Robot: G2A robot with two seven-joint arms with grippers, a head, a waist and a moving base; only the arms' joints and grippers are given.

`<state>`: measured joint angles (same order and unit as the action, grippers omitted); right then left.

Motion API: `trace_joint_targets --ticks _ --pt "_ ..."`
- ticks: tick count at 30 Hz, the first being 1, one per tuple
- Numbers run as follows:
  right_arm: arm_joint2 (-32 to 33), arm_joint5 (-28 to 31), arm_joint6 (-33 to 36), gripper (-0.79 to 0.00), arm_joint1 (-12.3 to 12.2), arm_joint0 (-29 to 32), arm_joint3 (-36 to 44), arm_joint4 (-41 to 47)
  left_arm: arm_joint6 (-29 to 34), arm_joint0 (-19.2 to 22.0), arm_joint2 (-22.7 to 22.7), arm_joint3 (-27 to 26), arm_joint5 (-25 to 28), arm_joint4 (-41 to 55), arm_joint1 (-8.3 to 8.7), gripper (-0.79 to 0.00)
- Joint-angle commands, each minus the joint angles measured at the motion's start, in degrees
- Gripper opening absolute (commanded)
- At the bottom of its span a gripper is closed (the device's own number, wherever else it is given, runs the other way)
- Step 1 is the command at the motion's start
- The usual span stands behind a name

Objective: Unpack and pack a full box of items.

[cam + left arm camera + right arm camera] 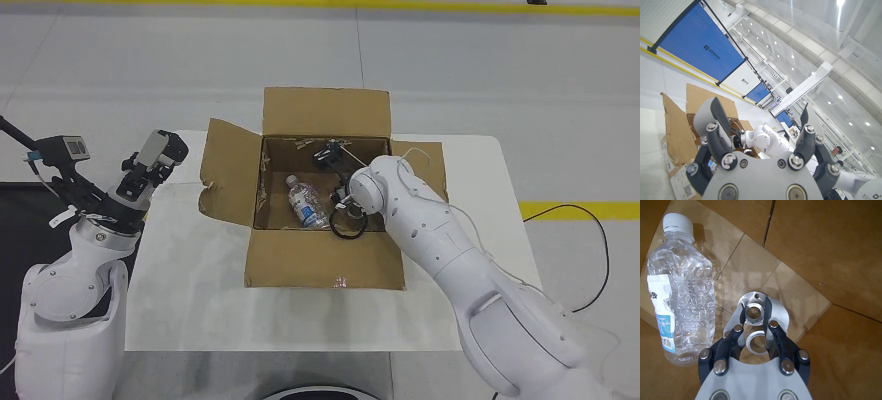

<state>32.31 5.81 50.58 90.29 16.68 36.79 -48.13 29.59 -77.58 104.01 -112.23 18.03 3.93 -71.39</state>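
Inside the cardboard box [325, 262], the right fingers [767, 311] pinch a flanged metal bushing [753, 297] between their tips. A water bottle [683, 291] lies just beside them. The left fingers [720, 113] are spread, outside the box.

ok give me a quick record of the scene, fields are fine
box: open on the table, flaps spread
bottle: clear, white cap, lying on the box floor
metal part: flanged ring, next to the bottle
right gripper: down inside the box, fingers shut on the metal part
left gripper: raised beside the box, fingers open, holding nothing
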Motion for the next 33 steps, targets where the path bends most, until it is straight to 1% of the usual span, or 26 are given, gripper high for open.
trace_joint_targets --ticks 1,7,9,10,11,12,17,21,24,27,30,33 --pt "-0.1 0.1 0.1 -0.591 0.3 -0.2 -0.5 -0.3 0.0 0.0 0.0 0.0 0.0 0.0 0.00 0.000" --pt "-0.4 0.4 0.3 -0.610 1.3 -0.6 -2.2 -1.0 0.0 0.0 0.0 0.0 0.0 0.0 0.00 0.000" --pt "-0.4 0.5 0.4 -0.637 1.7 -0.8 -2.8 -1.2 0.0 0.0 0.0 0.0 0.0 0.0 0.00 0.000" --pt "-0.5 0.6 0.5 -0.665 1.8 -0.9 -3.1 -1.3 0.0 0.0 0.0 0.0 0.0 0.0 0.00 0.000" --pt "-0.5 0.6 0.5 -0.736 2.0 -1.0 -3.4 -1.4 0.0 0.0 0.0 0.0 0.0 0.0 0.00 0.000" --pt "-0.4 0.6 0.4 -0.785 2.1 -1.0 -3.7 -1.4 0.0 0.0 0.0 0.0 0.0 0.0 0.00 0.000" --pt "0.1 0.9 -0.5 -0.785 2.6 -1.6 -4.7 -1.6 0.0 0.0 0.0 0.0 0.0 0.0 0.00 0.000" --pt "1.1 0.8 -1.5 -0.785 2.5 -2.2 -4.5 -1.9 0.0 0.0 0.0 0.0 0.0 0.0 0.00 0.000" --pt "2.3 1.1 -2.0 -0.785 2.1 -2.4 -3.2 -1.9 0.0 0.0 0.0 0.0 0.0 0.0 0.00 0.000" --pt "4.4 3.5 -3.4 -0.785 1.0 -2.1 -0.6 -0.9 0.0 0.0 0.0 0.0 0.0 0.0 0.00 0.000" --pt "7.3 6.3 -4.0 -0.785 -0.7 -0.9 3.7 -0.5 0.0 0.0 0.0 0.0 0.0 0.0 0.00 0.000" --pt "11.1 8.7 -3.7 -0.785 -3.0 1.7 10.3 -0.5 0.0 0.0 0.0 0.0 0.0 0.0 0.00 0.000"
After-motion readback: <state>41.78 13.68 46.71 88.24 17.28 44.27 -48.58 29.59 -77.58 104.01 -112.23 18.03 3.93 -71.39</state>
